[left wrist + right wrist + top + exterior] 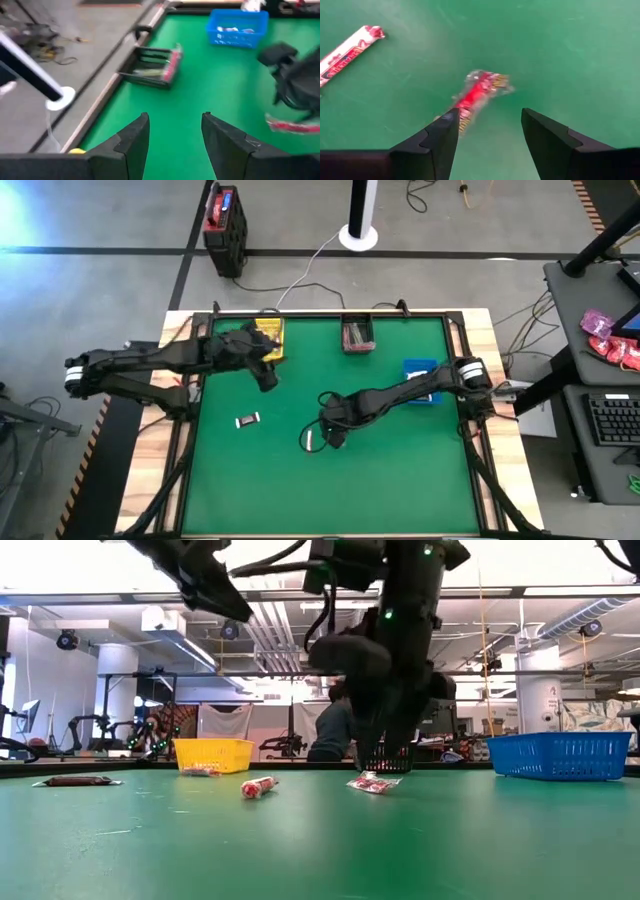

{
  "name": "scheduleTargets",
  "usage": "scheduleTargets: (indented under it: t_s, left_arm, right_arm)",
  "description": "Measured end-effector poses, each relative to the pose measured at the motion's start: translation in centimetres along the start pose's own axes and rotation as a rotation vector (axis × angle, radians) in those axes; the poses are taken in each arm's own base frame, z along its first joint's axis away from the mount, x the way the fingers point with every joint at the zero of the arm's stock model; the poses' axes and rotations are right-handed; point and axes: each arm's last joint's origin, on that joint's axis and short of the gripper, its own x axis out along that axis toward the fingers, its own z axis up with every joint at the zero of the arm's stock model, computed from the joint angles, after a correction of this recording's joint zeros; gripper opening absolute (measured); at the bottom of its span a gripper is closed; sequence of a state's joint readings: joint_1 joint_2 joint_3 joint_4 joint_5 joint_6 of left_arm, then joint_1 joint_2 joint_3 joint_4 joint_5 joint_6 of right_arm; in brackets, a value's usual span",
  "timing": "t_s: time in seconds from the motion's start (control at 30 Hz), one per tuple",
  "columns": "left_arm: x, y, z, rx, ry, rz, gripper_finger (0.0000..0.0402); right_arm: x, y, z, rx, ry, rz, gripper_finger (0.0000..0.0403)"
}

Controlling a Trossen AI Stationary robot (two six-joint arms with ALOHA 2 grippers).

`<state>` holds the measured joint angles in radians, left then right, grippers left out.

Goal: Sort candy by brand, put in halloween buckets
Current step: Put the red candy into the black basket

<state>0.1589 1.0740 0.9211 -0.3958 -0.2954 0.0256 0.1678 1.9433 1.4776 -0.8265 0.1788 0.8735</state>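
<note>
Spanning the whole work area, the green table (400,480) carries three bins along its far side: the yellow bucket (270,335) right beside the left arm's wrist, the black bucket (357,335) at the far edge between the arms, and the blue bucket (420,368) under the right arm's forearm, well behind its fingers.

The right gripper (335,435) hangs low over mid-table, its two fingers spread apart and empty. Directly ahead of them, between the jaws and slightly toward one finger, lies a red-wrapped candy (479,95); the wrist view shows its long axis running diagonally across the gap, neither square to the fingers nor in line with them. My judgement is that the coming grasp turns on this: the wrist probably needs a small twist so the jaws close across the bar's narrow width. This arm is plainly the nearer one to it.

The left gripper (175,145) is raised by the yellow bucket, fingers parted with nothing between them.

Smaller loose pieces remain. A white and red candy (347,50) lies off to one side of the right gripper, near but apart from the red one. A dark-wrapped bar (247,420) sits on the cloth nearer the left arm, away from either gripper.
</note>
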Motion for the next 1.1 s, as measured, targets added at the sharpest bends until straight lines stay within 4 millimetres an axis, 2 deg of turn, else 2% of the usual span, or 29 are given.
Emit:
scheduleTargets:
  t_s: [0.23,0.43,0.57,0.83,0.93,1.0,1.1]
  left_arm:
    - [-3.0,1.0,0.3,-0.016,-0.079,0.013,0.0164]
    - [-3.6,1.1,0.3,-0.012,-0.094,0.014,0.0164]
    - [-3.3,1.0,0.0,-0.007,-0.078,0.013,0.0164]
    - [-2.1,0.6,-0.4,0.0,-0.057,0.011,0.0164]
    - [-1.4,0.4,-0.7,-0.006,-0.063,0.009,0.0164]
    - [-0.9,0.2,-1.1,-0.029,-0.064,0.006,0.0164]
    - [0.0,-0.4,-2.0,-0.076,-0.075,-0.038,0.0164]
  right_arm:
    - [2.0,0.7,0.1,0.015,0.01,-0.006,0.0209]
    - [2.7,1.1,0.2,0.024,-0.02,0.041,0.0188]
    - [2.7,1.1,0.1,0.016,-0.004,0.045,0.0148]
    - [2.9,0.9,0.0,-0.042,-0.005,0.039,0.003]
    - [2.3,0.7,0.1,-0.075,-0.007,0.042,0.0017]
    - [1.1,0.4,0.3,-0.102,-0.019,0.042,0.0015]
    - [-1.7,-1.0,0.9,-0.13,-0.088,-0.026,0.0014]
